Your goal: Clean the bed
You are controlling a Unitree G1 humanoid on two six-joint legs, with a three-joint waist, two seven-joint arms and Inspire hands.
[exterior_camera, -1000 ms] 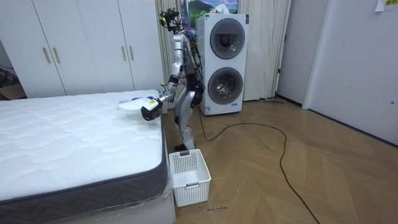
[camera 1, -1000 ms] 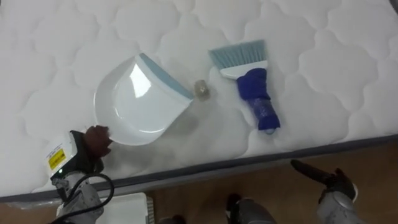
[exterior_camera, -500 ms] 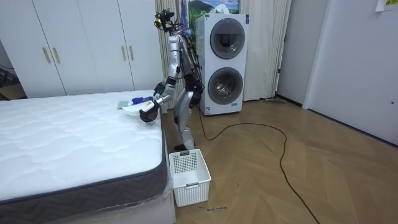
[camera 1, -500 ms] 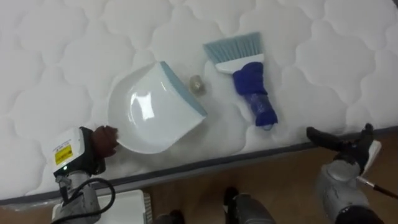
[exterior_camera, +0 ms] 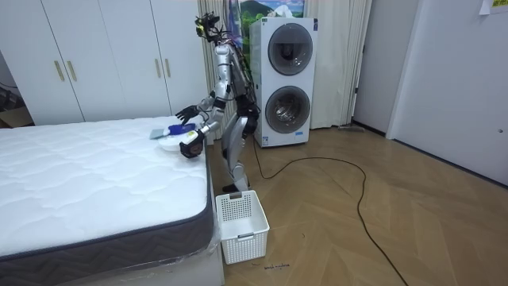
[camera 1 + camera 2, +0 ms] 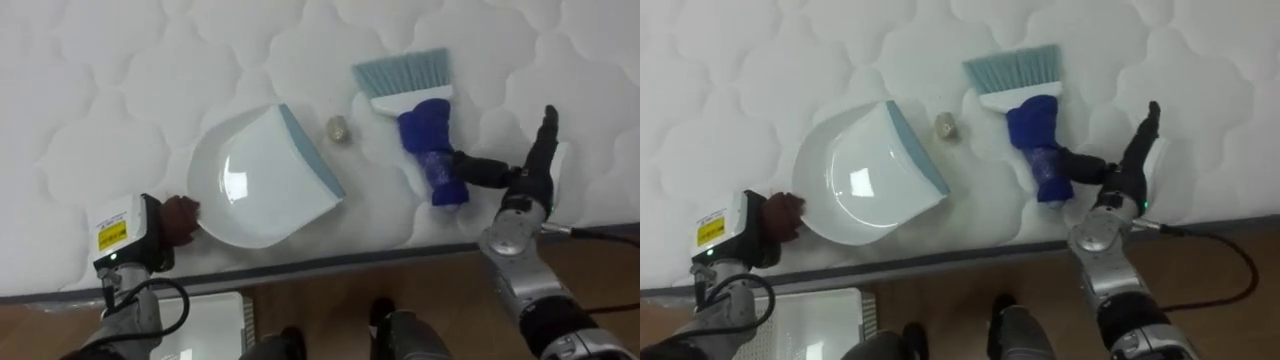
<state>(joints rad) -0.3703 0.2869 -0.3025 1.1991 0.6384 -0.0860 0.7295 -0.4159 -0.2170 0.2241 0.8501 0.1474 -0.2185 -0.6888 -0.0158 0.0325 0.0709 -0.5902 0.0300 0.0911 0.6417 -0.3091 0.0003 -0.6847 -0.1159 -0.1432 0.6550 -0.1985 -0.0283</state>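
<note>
Lying on the bed (image 6: 120,80) between dustpan (image 6: 262,175) and brush (image 6: 415,105): scrap (image 6: 338,128), unswept | right robot hand (image 6: 525,180) has risen to the brush handle, fingers apart, grasp likely next | left robot hand (image 6: 175,220) clamped on dustpan, near-left.

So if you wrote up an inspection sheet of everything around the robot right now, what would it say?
Surface: white quilted mattress; the robot stands at its edge.
Job's things: dustpan and brush on the mattress, apart.
Clutter: one small scrap between dustpan and brush.
Robot hands: left robot hand curled on the dustpan's rim; right robot hand open, beside the end of the brush's handle.
Cables: nothing seen but the robot's own.
Surroundings: basket on the wood floor by the bed; stacked washers; wardrobe.
</note>
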